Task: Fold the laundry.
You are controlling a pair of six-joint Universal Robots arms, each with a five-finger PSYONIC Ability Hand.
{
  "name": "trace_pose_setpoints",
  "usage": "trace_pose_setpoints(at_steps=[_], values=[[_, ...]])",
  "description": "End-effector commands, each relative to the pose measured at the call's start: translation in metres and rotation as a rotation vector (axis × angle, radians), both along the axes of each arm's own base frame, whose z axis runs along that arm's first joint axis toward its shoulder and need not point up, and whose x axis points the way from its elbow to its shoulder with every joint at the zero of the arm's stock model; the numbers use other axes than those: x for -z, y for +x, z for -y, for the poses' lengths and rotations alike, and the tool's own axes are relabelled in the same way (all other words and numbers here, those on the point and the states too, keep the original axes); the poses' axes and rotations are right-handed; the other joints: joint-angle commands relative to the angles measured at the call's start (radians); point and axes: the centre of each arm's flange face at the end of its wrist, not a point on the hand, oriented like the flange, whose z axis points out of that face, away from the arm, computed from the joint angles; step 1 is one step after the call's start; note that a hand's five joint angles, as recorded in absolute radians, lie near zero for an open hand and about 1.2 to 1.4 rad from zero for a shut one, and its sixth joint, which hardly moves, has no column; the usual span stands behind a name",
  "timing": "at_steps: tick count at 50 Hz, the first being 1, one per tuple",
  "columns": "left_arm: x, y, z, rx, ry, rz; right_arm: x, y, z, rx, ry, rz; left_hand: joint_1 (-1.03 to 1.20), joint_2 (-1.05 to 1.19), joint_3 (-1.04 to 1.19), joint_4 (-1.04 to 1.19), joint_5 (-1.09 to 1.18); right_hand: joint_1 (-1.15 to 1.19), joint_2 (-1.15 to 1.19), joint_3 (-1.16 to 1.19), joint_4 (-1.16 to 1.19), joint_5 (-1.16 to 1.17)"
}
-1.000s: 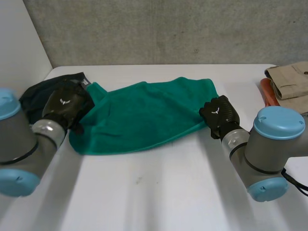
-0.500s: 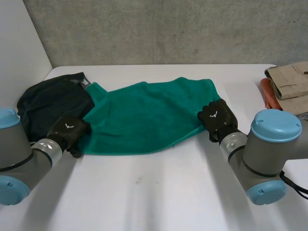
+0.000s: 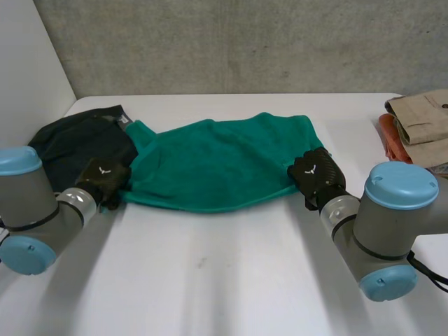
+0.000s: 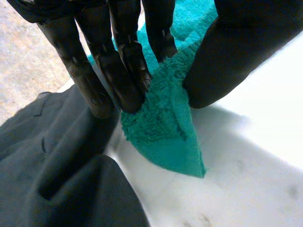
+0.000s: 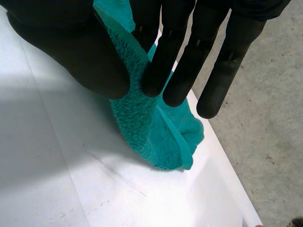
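A white tabletop (image 3: 231, 280) carries a few faint scuff marks. Behind its far edge stands a rough grey concrete wall (image 3: 245, 42), and a plain white panel (image 3: 28, 63) borders its left side.

Here's my left hand (image 3: 105, 178): matte black all over, a small white emblem on its back and a silver-grey ring at the wrist. My right hand (image 3: 318, 171) matches, with the same black shell and the same white mark. Up close, my fingers (image 4: 120, 71) are smooth black rods with rounded tips, and the thumb (image 4: 236, 47) is thick and blunt. Behind them, my left arm (image 3: 28, 199) and right arm (image 3: 388, 224) are fat grey cylinders topped with round light-blue caps (image 3: 400, 183).
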Motion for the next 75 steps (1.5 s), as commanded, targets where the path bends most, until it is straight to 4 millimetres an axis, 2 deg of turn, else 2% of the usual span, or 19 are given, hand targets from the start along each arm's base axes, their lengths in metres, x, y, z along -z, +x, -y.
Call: trace_pose_setpoints(at_steps=[1,7,8,12,15,19,26,29,32,35,39,40,44,48,51,58,66,71,75], values=[[-0.041,0.000,-0.014,-0.062,-0.063,-0.028,-0.015,-0.006,0.005,0.026,-0.025,-0.012,0.249,0.209,0.214,0.205,0.229,0.283,0.222,0.208,0.201,0.200],[-0.102,0.005,-0.058,-0.065,-0.119,-0.049,-0.073,-0.021,-0.004,0.039,-0.047,-0.092,0.249,0.209,0.214,0.205,0.229,0.283,0.222,0.208,0.201,0.200],[-0.128,0.006,-0.071,-0.063,-0.170,-0.066,-0.097,-0.026,-0.009,0.046,-0.056,-0.104,0.249,0.209,0.214,0.205,0.229,0.283,0.222,0.208,0.201,0.200],[-0.187,0.010,-0.099,-0.032,-0.323,-0.118,-0.150,-0.038,-0.023,0.055,-0.049,-0.105,0.249,0.209,0.214,0.205,0.229,0.283,0.222,0.208,0.201,0.200],[-0.210,0.011,-0.107,-0.023,-0.377,-0.138,-0.173,-0.045,-0.030,0.056,-0.033,-0.109,0.249,0.209,0.214,0.205,0.229,0.283,0.222,0.208,0.201,0.200],[-0.204,0.013,-0.100,-0.036,-0.288,-0.102,-0.175,-0.051,-0.026,0.046,0.050,-0.138,0.249,0.209,0.214,0.205,0.229,0.283,0.222,0.208,0.201,0.200],[-0.141,-0.001,-0.071,0.005,0.008,0.070,-0.130,-0.041,-0.002,0.015,0.157,-0.272,0.249,0.209,0.214,0.205,0.229,0.283,0.222,0.208,0.201,0.200],[-0.115,-0.010,-0.042,0.008,0.033,0.134,-0.104,-0.036,0.021,0.036,0.176,-0.323,0.249,0.209,0.214,0.205,0.229,0.283,0.222,0.208,0.201,0.200],[-0.110,-0.024,-0.007,-0.004,-0.058,0.149,-0.097,-0.027,0.043,0.070,0.119,-0.309,0.249,0.209,0.214,0.205,0.229,0.283,0.222,0.208,0.201,0.200],[-0.123,-0.035,0.019,-0.015,-0.177,0.122,-0.107,-0.021,0.068,0.113,0.010,-0.259,0.249,0.209,0.214,0.205,0.229,0.283,0.222,0.208,0.201,0.200],[-0.192,-0.047,0.056,-0.046,-0.530,-0.008,-0.159,-0.013,0.110,0.200,-0.298,-0.075,0.249,0.209,0.214,0.205,0.229,0.283,0.222,0.208,0.201,0.200],[-0.223,-0.050,0.062,-0.057,-0.672,-0.084,-0.186,-0.013,0.120,0.227,-0.427,0.016,0.249,0.209,0.214,0.205,0.229,0.283,0.222,0.208,0.201,0.200],[-0.288,-0.048,0.058,-0.066,-0.938,-0.300,-0.240,-0.014,0.122,0.217,-0.690,0.230,0.249,0.209,0.214,0.205,0.229,0.283,0.222,0.208,0.201,0.200],[-0.307,-0.044,0.051,-0.059,-0.998,-0.396,-0.266,-0.015,0.111,0.155,-0.846,0.321,0.249,0.209,0.214,0.205,0.229,0.283,0.222,0.208,0.201,0.200],[-0.300,-0.044,0.049,-0.061,-0.967,-0.387,-0.264,-0.015,0.104,0.125,-0.860,0.317,0.249,0.209,0.214,0.205,0.229,0.283,0.222,0.208,0.201,0.200],[-0.244,-0.030,0.052,-0.109,-0.780,-0.313,-0.225,-0.017,0.101,0.123,-0.717,0.256,0.249,0.209,0.214,0.205,0.229,0.283,0.222,0.208,0.201,0.200],[-0.138,-0.027,0.028,-0.083,-0.474,-0.219,-0.117,-0.021,0.091,0.109,-0.335,0.110,0.249,0.209,0.214,0.205,0.229,0.283,0.222,0.208,0.201,0.200],[-0.052,-0.030,-0.003,-0.031,-0.254,-0.132,-0.033,-0.023,0.068,0.090,-0.077,0.012,0.249,0.209,0.214,0.205,0.229,0.283,0.222,0.208,0.201,0.200],[-0.022,-0.029,-0.015,-0.010,-0.201,-0.071,-0.005,-0.025,0.053,0.086,0.039,-0.028,0.249,0.209,0.214,0.205,0.229,0.283,0.222,0.208,0.201,0.200]])
